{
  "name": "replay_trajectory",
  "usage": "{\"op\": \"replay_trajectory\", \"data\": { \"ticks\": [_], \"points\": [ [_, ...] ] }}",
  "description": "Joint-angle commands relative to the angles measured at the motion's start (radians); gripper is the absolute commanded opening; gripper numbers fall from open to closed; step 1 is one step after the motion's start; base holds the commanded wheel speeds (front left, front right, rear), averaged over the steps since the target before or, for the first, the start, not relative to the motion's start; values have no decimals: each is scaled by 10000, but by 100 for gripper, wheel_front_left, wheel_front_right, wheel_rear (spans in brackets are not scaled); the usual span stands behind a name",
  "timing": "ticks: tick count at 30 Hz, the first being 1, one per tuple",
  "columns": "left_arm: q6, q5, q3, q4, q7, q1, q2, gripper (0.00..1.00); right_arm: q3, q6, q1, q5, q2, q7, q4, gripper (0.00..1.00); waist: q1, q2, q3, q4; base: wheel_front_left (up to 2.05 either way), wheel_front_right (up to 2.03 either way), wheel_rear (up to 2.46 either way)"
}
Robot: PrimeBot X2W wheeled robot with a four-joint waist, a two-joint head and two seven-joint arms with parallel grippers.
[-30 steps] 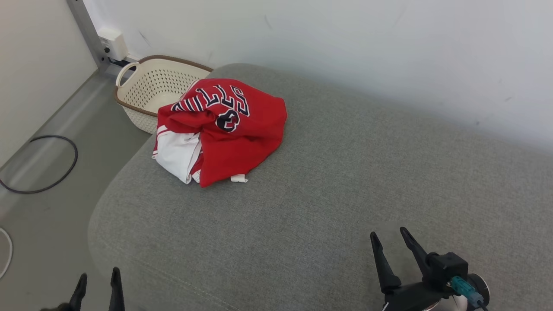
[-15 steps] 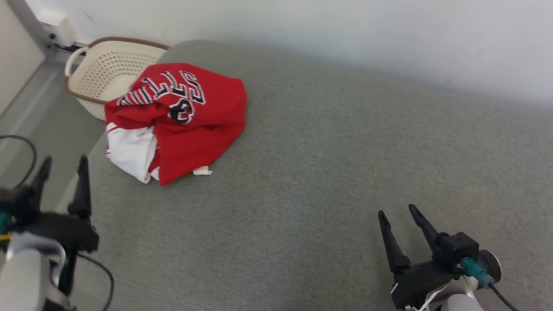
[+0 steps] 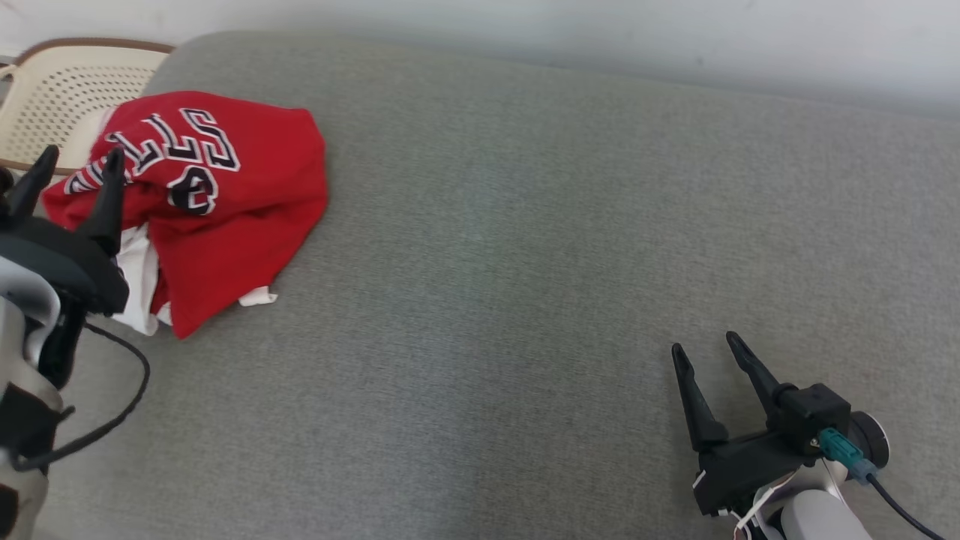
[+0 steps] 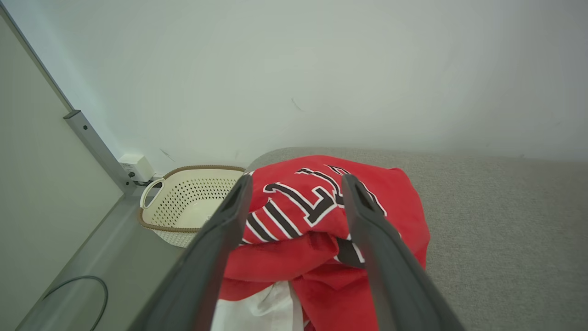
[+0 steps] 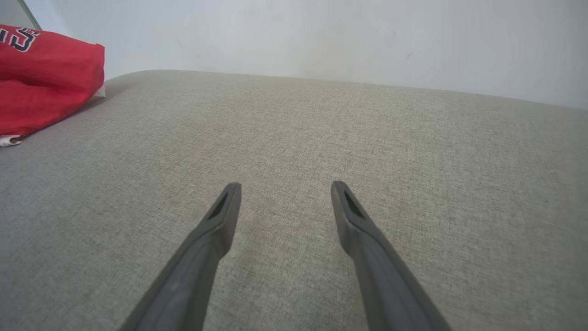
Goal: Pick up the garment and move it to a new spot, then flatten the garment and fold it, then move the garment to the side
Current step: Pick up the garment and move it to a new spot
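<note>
The open left pincer (image 3: 82,152) should drop slowly onto the crumpled red-and-white cloth jersey (image 3: 240,199) and pinch a thick fold. The right pincer (image 3: 705,343) is open too.

Matt red cloth garment (image 3: 225,225), woven couch (image 3: 525,262)

We see a broad grey fabric cushion (image 3: 525,262), plain white wall (image 4: 321,69) along its far edge, grey floor (image 4: 115,257) past its left edge, cream perforated basket (image 4: 195,195) at its far-left corner, metal post (image 4: 94,147), white wall box (image 4: 134,166), looped black cable (image 4: 82,277).
</note>
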Motion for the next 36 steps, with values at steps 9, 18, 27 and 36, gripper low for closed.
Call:
{"op": "replay_trajectory", "data": {
  "ticks": [9,18,27,36],
  "points": [
    [9,-1583,-723,1197,998,-987,344,100,120,8,-421,130,-120,-8,-54,100,-2,-1,821,-1032,0,0,0],
    [154,-1810,-693,2600,757,-1306,256,100,-28,8,-479,202,-184,-8,-25,100,-2,-1,1012,-1355,0,0,0],
    [61,-1119,-1280,2356,-919,-1814,334,0,-48,8,-334,199,51,-8,96,100,-2,-1,688,-1264,0,0,0],
    [27,-358,-1055,-325,-1174,-2268,395,0,-277,8,-78,191,446,-8,199,100,-2,-1,34,-1234,0,0,0]
  ]
}}
